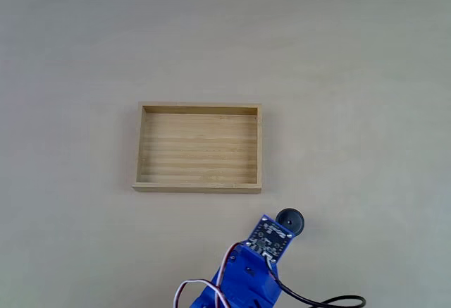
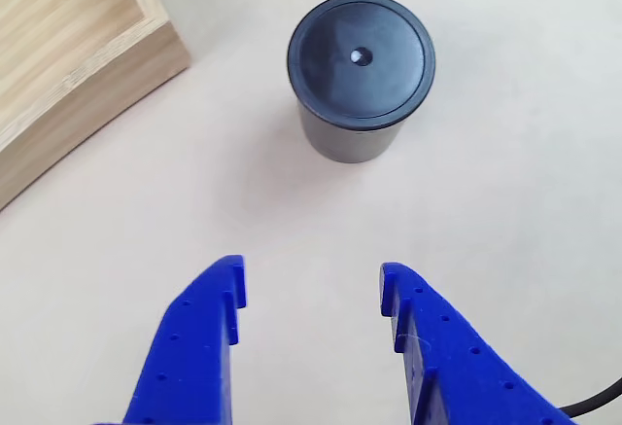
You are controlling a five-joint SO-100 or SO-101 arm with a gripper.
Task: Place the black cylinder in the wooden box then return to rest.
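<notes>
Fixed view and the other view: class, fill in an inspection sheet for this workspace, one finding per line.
Surface: plain beige table, bare.
Job's things: wooden box holds nothing; black cylinder stands upright on the table outside it, near the box's corner.
Clutter: nothing seen.
Grippers: blue hand open, fingertips short of the cylinder, not touching.
Cables: black cable and red-white wires at the arm.
Surroundings: nothing seen.
</notes>
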